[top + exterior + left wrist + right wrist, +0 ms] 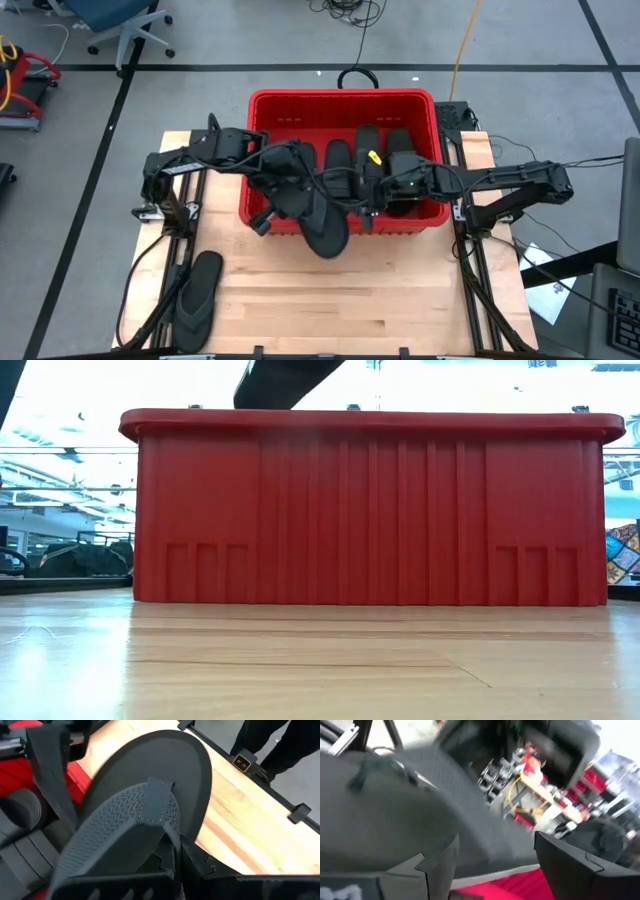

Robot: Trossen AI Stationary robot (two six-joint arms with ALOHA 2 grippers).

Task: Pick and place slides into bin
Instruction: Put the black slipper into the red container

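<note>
Seen from above, the left gripper (300, 215) hangs over the front wall of the red bin (342, 100), its fingers pinched on a black flip-flop (325, 232) that juts out past the rim over the worktop (340, 300), while the right gripper (375, 190) is held above the bin with fingers part open over the slides (365, 150) already lying there, and another flip-flop (197, 290) lies on the worktop's front left. From table height, the bin's ribbed wall (370, 510) fills most of the frame. The left wrist camera shows the held flip-flop's sole and thong strap (150, 815) close up, and the right wrist camera shows that arm's fingers (570, 865) part open over the red bin.
</note>
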